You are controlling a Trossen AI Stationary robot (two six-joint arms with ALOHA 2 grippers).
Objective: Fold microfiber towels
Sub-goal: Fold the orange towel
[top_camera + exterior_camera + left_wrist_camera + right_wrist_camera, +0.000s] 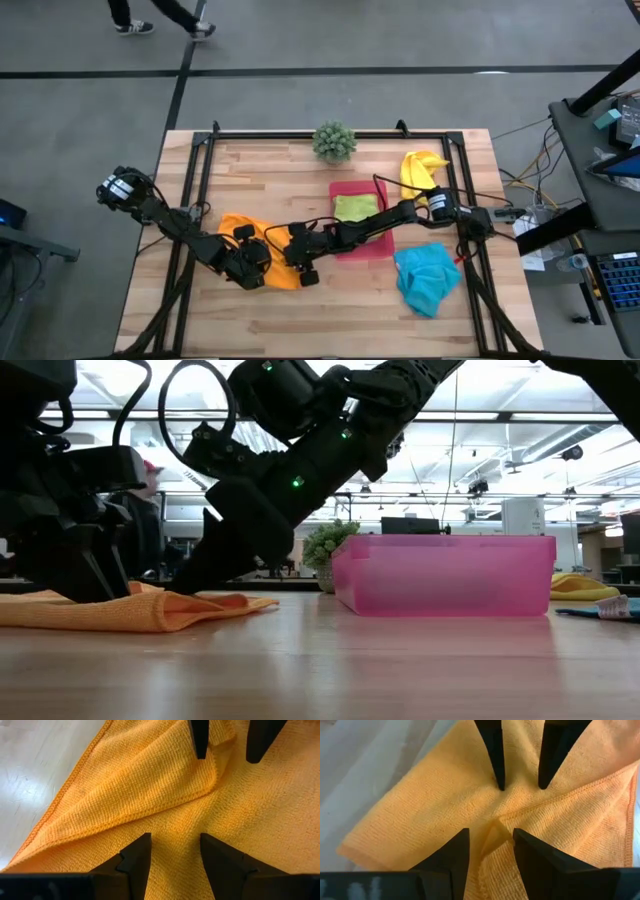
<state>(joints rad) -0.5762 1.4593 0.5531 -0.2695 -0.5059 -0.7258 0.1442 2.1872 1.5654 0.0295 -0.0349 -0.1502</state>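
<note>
From above, the soft orange microfiber towel (232,228) lies left of centre on the wooden surface (330,320), whose near strip is bare. The flat pink rectangular tray (378,247) holds a lime green cloth (354,206); yellow cloth (420,168) and turquoise cloth (428,277) lie right.

Low view: both arms stand on the orange towel.

Left wrist: left end effector (175,851) parted, tips on towel, gripping nothing.

Right wrist: right end effector (490,845) parted likewise over a fold corner.

Even, bright overhead light; ceiling strips (480,417) glare behind silhouetted arms, and the near desk (320,670) is blurred.
</note>
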